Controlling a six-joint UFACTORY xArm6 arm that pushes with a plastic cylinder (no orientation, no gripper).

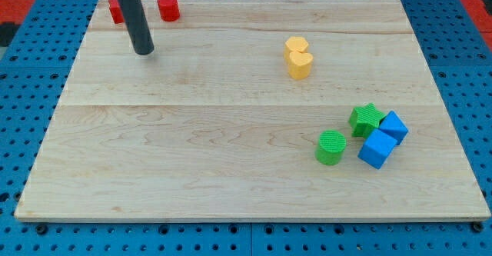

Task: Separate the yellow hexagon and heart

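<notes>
There is no claw here, so nothing is open or shut and nothing is held. I only have a dark rod, and my tip (pixel 144 52) rests on the bench (pixel 192 156) near its top left corner. It touches no block.

Just beside the rod, right at the top edge, sit two red blocks: a red block (pixel 115 11) partly hidden behind the rod and a red cylinder (pixel 168 8).

The yellow hexagon (pixel 296 45) and the yellow heart (pixel 300 64) are well apart from my tip, toward the top edge and a bit right of the middle. They touch each other, the hexagon closer to the top edge and the heart just below it.

They look small, hard and light, so I think they will slide easily on the smooth wood. I cannot pick them up. I think the best spot to push is a flat side, close to the crack where they meet. A push off to one side could make a block spin away.

Near the bottom right corner sit a green cylinder (pixel 331 147), a green star (pixel 366 119), a blue cube and a blue triangle.
</notes>
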